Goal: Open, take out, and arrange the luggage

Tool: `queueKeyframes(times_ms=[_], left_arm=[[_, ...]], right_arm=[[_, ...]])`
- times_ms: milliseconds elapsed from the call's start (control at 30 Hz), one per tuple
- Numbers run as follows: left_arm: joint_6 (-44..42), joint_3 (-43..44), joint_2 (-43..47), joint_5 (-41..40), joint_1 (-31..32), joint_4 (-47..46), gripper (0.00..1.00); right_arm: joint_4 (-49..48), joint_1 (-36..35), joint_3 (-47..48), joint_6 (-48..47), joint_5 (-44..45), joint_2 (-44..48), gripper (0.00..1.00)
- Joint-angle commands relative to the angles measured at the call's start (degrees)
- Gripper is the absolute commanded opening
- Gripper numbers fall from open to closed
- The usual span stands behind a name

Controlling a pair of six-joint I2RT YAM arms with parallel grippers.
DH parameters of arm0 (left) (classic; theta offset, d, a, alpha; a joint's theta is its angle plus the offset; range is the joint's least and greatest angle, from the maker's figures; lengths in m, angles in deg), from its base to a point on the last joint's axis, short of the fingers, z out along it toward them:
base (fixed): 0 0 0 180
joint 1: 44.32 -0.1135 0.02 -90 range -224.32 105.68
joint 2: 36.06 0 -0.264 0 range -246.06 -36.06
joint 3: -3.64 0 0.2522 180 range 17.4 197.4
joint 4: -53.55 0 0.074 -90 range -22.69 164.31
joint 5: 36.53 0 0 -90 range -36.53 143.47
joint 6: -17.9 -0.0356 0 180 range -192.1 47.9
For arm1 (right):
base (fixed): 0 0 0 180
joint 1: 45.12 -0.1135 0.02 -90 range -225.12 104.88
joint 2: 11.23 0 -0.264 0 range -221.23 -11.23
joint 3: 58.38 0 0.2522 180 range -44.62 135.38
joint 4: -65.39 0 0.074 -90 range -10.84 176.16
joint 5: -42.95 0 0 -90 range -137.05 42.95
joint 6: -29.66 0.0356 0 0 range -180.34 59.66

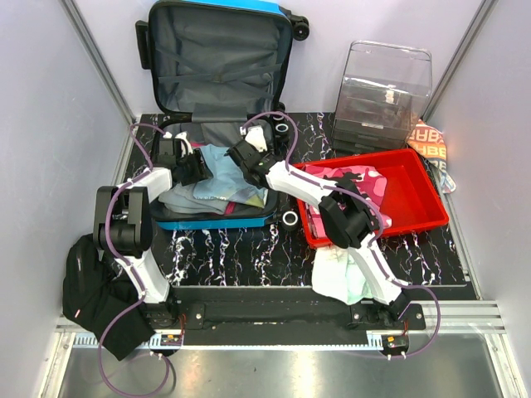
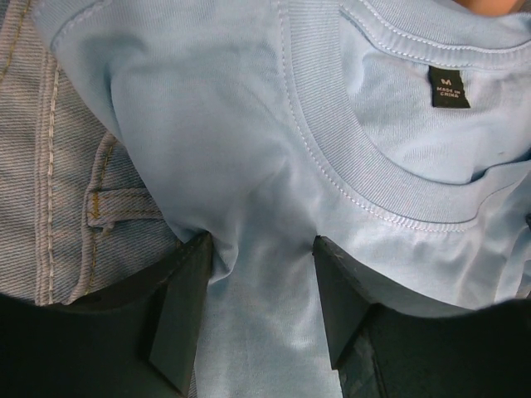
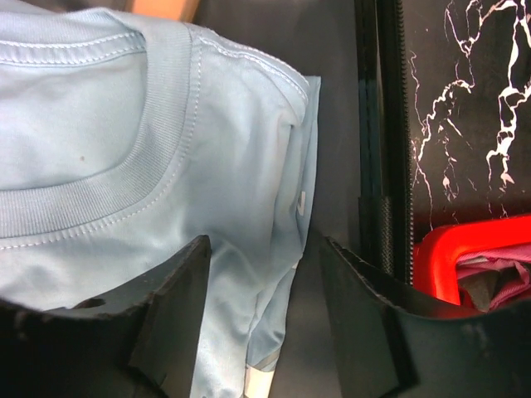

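Pale-blue shirt (image 2: 249, 124): lying in the luggage (image 1: 220, 58).
Left gripper (image 2: 261, 249), right gripper (image 3: 265, 249): open, straddling its 9 and 3 o'clock edges for lifting.

A bright blue hard-shell suitcase (image 1: 217, 223) shows a dark grey fabric lining (image 1: 216, 58) and a black-and-white wheel (image 1: 290, 218). Inside lies a pale blue cotton T-shirt (image 2: 249, 124) with a small black neck label (image 2: 449, 87) printed in white, beside faded blue denim (image 2: 41, 182) stitched in tan. The tabletop (image 1: 241, 257) is black with white marble veining. A glossy red plastic tray (image 1: 419, 195) holds pink patterned cloth (image 1: 361, 178).
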Motion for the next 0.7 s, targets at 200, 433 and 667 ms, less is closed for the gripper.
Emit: queueKeyframes(times_ms=[200, 433, 667], left_arm=[[0.4, -0.2, 2.0, 2.0, 0.3, -4.4, 0.54], [0.3, 0.3, 1.4, 2.6, 0.3, -4.2, 0.53], [0.6, 0.6, 0.5, 5.9, 0.3, -5.1, 0.46]], right_arm=[[5.8, 1.9, 2.6, 2.1, -0.5, -4.3, 0.58], [8.2, 2.6, 9.7, 2.1, -8.9, -9.5, 0.51], [7.6, 2.9, 11.8, 1.4, -13.0, -9.1, 0.26]])
